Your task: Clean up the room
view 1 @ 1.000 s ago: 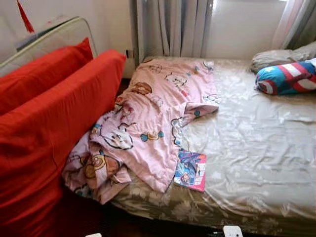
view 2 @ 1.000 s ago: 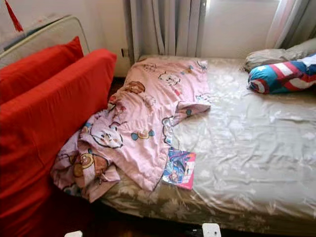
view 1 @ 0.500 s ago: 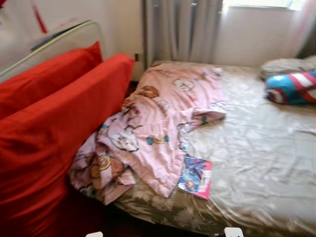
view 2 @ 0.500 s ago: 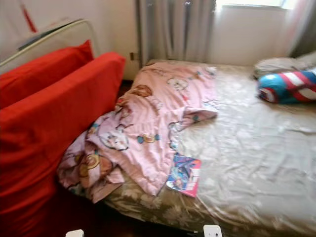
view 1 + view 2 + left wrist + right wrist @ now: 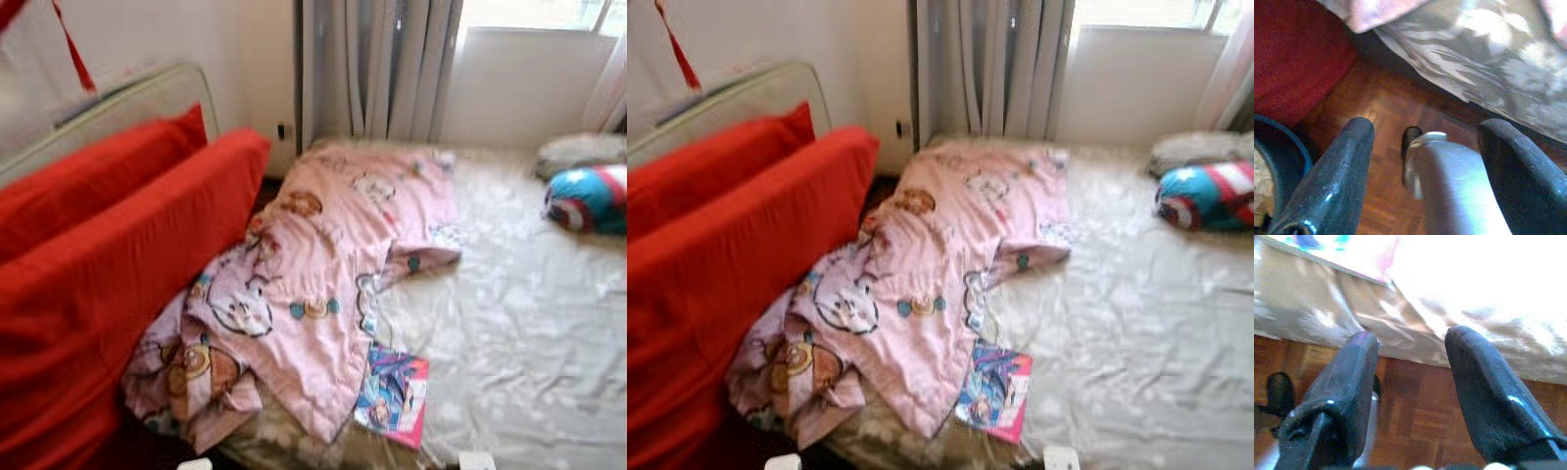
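Standing by: both arms hang low at the bed's near edge, nothing in either; head views blurred, so I read them loosely.
Left gripper [image 5: 1420, 161]: fingers apart, empty, pointing down at the wood floor [image 5: 1386, 127], bed skirt just beyond; a dark round bin rim [image 5: 1264, 147] sits beside it against the red.
Right gripper [image 5: 1410, 382]: fingers apart, empty, over the parquet with the mattress edge above the tips.
Book [image 5: 394, 394]: colourful thin cover lying flat at the near edge of the bed [image 5: 519, 323], one side tucked under the blanket's hem. Its long axis runs roughly away from me, tilted a little.
Key relation: the book lies up and ahead of both hands, near my midline. Its edge shows in the right wrist view, so I judge the right arm the nearer one.
Blanket [image 5: 323, 274]: pink cartoon print, crumpled, spilling off the near left corner toward the floor.
Red cushions [image 5: 108, 264]: leaning along the bed's left side.
Far end: blue striped plush [image 5: 588, 196] near a grey pillow [image 5: 578, 152], curtain [image 5: 377, 69] behind.
Judgement: nothing tidied yet.
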Robot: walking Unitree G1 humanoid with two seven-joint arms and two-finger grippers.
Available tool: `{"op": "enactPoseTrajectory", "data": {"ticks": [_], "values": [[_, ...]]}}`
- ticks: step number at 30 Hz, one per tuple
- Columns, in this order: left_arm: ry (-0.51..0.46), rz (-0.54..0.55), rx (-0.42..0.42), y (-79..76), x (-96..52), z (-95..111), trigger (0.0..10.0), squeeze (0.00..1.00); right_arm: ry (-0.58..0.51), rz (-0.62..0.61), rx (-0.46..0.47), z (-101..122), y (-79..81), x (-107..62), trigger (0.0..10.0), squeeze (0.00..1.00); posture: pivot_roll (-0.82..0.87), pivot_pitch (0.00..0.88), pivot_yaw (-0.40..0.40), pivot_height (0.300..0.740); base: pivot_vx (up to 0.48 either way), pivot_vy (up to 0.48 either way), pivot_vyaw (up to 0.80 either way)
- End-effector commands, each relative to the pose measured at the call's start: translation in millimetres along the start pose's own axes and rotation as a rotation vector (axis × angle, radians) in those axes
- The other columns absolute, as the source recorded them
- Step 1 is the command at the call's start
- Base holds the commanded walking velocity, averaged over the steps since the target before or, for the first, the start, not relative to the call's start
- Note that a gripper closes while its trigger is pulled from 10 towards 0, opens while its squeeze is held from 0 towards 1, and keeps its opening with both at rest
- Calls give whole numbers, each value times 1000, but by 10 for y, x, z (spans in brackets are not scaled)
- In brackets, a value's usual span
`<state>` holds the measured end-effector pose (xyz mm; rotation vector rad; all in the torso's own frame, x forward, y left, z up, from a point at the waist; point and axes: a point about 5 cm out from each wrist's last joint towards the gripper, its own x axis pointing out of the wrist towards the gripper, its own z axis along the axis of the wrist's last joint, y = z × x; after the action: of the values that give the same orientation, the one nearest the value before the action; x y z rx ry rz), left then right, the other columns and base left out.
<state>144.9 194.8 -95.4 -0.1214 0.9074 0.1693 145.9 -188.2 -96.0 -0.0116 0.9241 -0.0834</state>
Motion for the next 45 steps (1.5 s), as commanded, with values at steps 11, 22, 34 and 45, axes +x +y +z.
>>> {"op": "enactPoseTrajectory", "data": {"ticks": [11,22,34,45], "values": [[-50,-20,126,29,-18,24,10000,0,-66,31,8,17,68,-18,10000,0,-18,0,11,740,0,0,0],[-625,16,89,371,-149,1073,10000,0,-128,33,-32,73,59,-27,10000,0,-17,0,0,740,0,0,0],[-794,-65,84,195,-227,1544,10000,0,-647,-15,-7,1471,-310,-29,10000,0,-23,0,7,740,0,0,0],[-873,-105,121,95,-340,1654,10000,0,-833,51,-25,1652,-136,-179,10000,0,-36,0,19,740,0,0,0]]}}
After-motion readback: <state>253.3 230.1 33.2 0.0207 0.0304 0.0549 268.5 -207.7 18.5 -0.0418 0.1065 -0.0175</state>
